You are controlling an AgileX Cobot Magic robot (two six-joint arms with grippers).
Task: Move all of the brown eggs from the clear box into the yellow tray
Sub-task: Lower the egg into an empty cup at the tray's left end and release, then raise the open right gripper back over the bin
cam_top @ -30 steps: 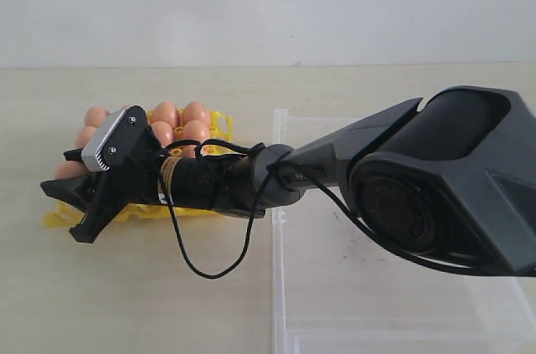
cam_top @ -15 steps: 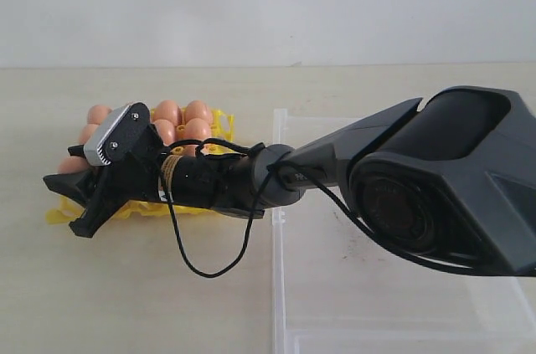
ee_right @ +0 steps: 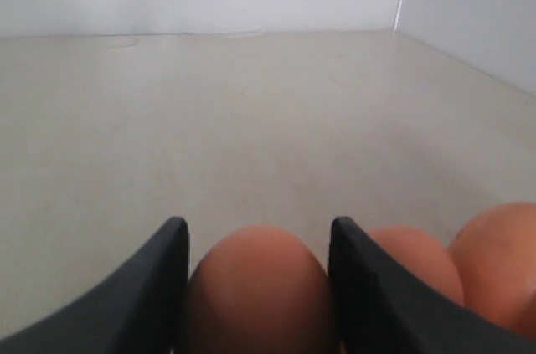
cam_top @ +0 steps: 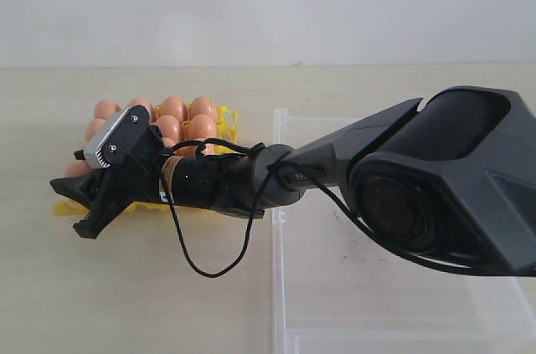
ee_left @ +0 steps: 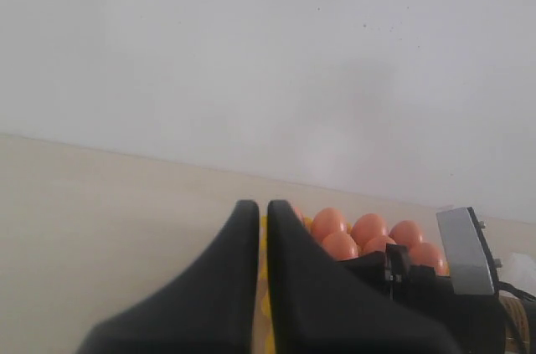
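Pale tabletop (cam_top: 126, 304) beneath it all. Nearest, clear box (cam_top: 352, 308), showing no eggs where unhidden. Past it, right pincer (cam_top: 74, 207) reaching across onto yellow tray (cam_top: 224, 126), flanking one brown egg (ee_right: 255, 287) at the tray's near edge, likely for seating; clamped or slack, cannot tell. Left pincer (ee_left: 261, 207) pressed together, empty, parked aside. Farther back, brown eggs (cam_top: 174, 107) filling rows. Blank white wall (cam_top: 268, 2) behind; no readable writing.

Brown eggs (cam_top: 188, 118) sit packed in the yellow tray (cam_top: 228, 126), all matte orange-brown with rounded tops poking up in rows. The tray's a bright yellow lattice lying flat just left of the clear box (cam_top: 335, 287), as the exterior view has it. The box itself is shallow and see-through, with faint reddish scuffs on its floor.
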